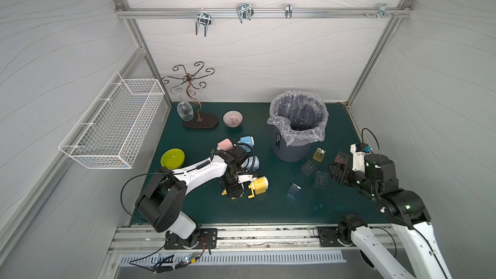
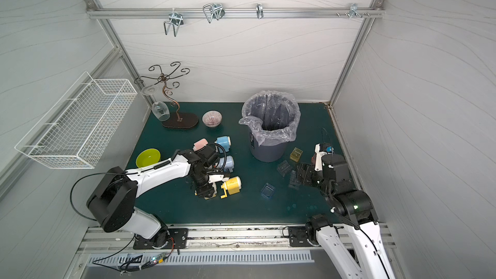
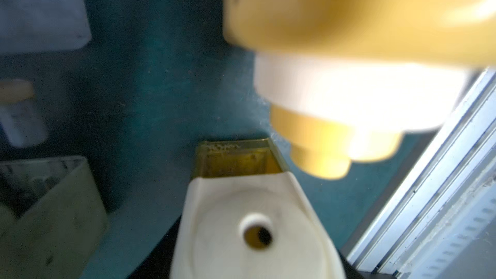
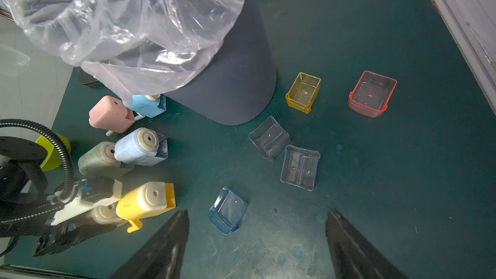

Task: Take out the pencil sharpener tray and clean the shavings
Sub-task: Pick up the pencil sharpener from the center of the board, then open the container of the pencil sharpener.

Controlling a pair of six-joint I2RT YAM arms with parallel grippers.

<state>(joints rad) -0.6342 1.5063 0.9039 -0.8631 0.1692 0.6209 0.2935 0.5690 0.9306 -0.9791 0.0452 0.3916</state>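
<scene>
I am looking into a booth of pale grey walls point(image 1: 255, 57) with a faint wavy grain, framed by aluminium posts point(image 1: 377, 52) and evenly lit. A rail point(image 1: 322, 12) across the back wall carries metal hooks point(image 1: 243, 12), and a white wire basket point(image 1: 112, 127) hangs on the left wall. The table point(image 1: 268, 210) has a dark green mat on top.

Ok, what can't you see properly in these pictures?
- left claw: both top views, its own body hides the tips, so a grip on the cream sharpener can't be told.
- shavings: left wrist view, only tiny blurred specks in the tray.
- yellow sharpener: left wrist view, too close, blurred, cut by the edge.
- bin: both top views, inside too dark.
</scene>
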